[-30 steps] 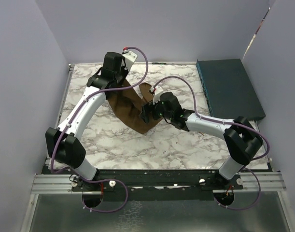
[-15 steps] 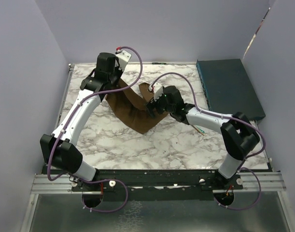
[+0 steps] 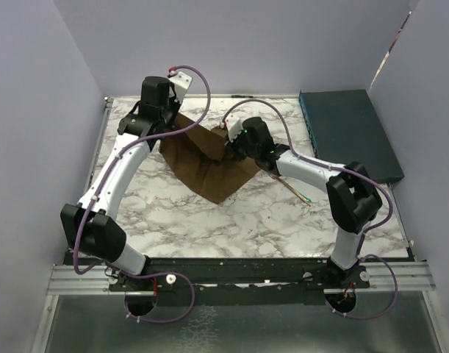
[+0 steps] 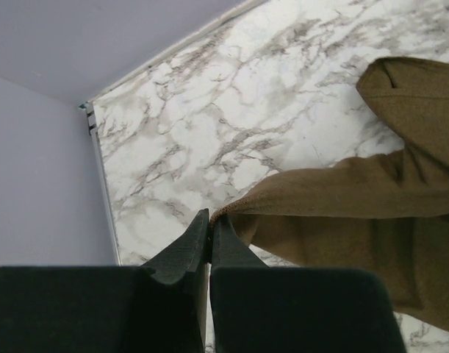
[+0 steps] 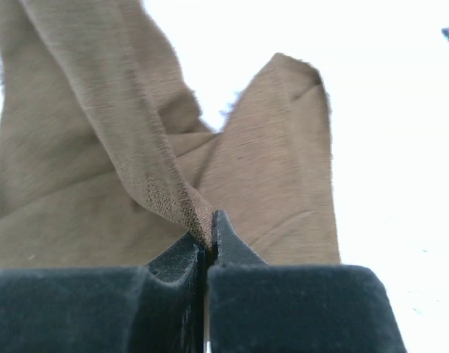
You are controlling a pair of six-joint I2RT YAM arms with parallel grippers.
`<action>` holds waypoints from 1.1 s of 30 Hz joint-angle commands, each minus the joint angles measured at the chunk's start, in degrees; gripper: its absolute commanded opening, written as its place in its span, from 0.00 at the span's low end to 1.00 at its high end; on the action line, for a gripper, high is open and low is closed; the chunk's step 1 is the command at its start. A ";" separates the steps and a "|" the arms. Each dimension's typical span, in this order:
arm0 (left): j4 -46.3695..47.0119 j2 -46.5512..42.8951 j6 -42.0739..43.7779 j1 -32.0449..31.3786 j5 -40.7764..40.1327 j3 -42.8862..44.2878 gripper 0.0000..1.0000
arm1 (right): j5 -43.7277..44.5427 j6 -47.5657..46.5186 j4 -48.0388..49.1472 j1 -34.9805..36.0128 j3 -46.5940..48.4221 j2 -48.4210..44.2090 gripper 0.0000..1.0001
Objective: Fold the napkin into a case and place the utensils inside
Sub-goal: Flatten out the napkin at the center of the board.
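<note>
On the table (image 3: 209,220), left tool (image 4: 209,225) and right tool (image 5: 209,229) clench the napkin (image 3: 206,168); fork (image 3: 301,193) partly hidden.

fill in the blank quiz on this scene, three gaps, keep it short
The left end effector is ____ on the napkin. The right end effector pinches the same ____ cloth. The fork lies on the table beside the ____ arm.
Missing words: shut; brown; right.
</note>
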 commanded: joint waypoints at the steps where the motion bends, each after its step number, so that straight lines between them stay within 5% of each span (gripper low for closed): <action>1: 1.52 2.06 -3.18 3.21 -4.55 7.09 0.00 | 11.33 -1.46 2.94 -3.33 4.18 -5.29 0.01; 14: 3.08 3.24 -6.31 7.30 -2.76 24.00 0.00 | 10.48 -5.45 -15.13 -6.20 24.41 -13.29 0.01; 33: 2.66 -0.32 -1.62 7.33 -5.47 27.74 0.00 | 9.53 -8.59 -26.44 -6.20 29.36 -17.72 0.01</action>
